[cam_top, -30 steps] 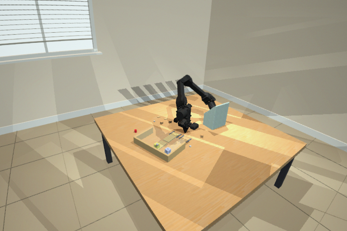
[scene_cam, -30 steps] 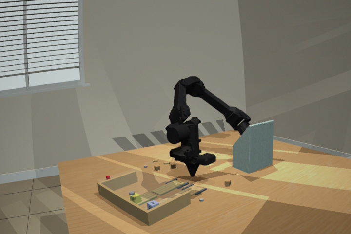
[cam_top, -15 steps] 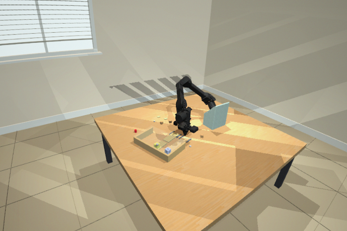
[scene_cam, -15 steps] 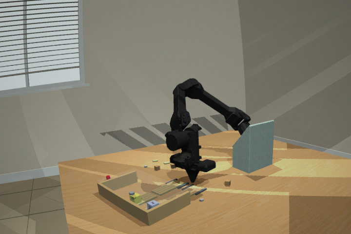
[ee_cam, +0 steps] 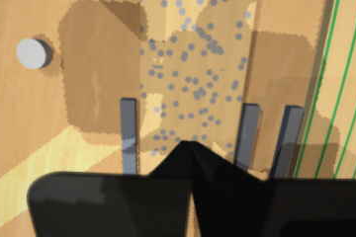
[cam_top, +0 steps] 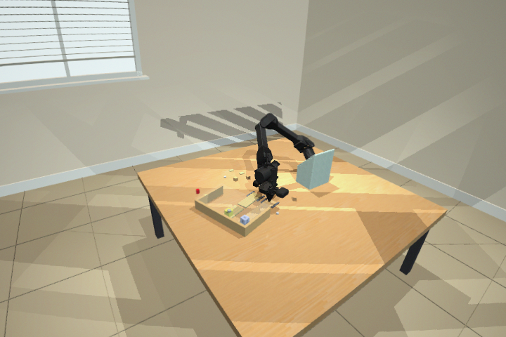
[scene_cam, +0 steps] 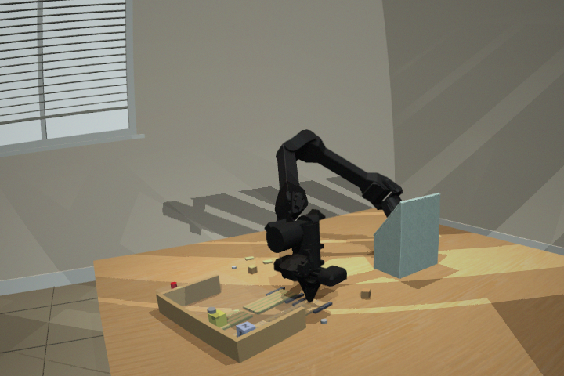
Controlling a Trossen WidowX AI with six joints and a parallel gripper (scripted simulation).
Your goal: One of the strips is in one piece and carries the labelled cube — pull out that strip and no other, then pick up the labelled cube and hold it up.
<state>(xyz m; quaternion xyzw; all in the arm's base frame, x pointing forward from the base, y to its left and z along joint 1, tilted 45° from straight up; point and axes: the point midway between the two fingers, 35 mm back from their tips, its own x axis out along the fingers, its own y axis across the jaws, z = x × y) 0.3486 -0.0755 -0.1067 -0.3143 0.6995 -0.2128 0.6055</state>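
Note:
My gripper (cam_top: 269, 199) (scene_cam: 309, 299) (ee_cam: 188, 148) points down, shut with nothing between its fingertips, over the near end of the grey-dotted strip (ee_cam: 196, 99). In the top and exterior views the blue cube (cam_top: 244, 219) (scene_cam: 245, 328) marked Z sits at that strip's far end, inside the three-sided wooden frame (cam_top: 218, 217) (scene_cam: 193, 323). Beside it lies a green-lined strip (scene_cam: 267, 301) (ee_cam: 351, 99), apart from a second green-lined piece (scene_cam: 238, 319). A yellow-green cube (cam_top: 228, 211) (scene_cam: 217, 318) stands on that second piece. The dotted strip's far part is out of the wrist view.
Dark bars (ee_cam: 129, 128) (ee_cam: 247, 133) (ee_cam: 287, 138) flank the strips. A grey disc (cam_top: 277, 213) (scene_cam: 323, 320) (ee_cam: 33, 53) and a brown cube (cam_top: 294, 198) (scene_cam: 365, 293) lie nearby. A teal panel box (cam_top: 321, 170) (scene_cam: 417, 239) stands by the arm's base. A red cylinder (cam_top: 197, 191) (scene_cam: 173, 284) is outside the frame.

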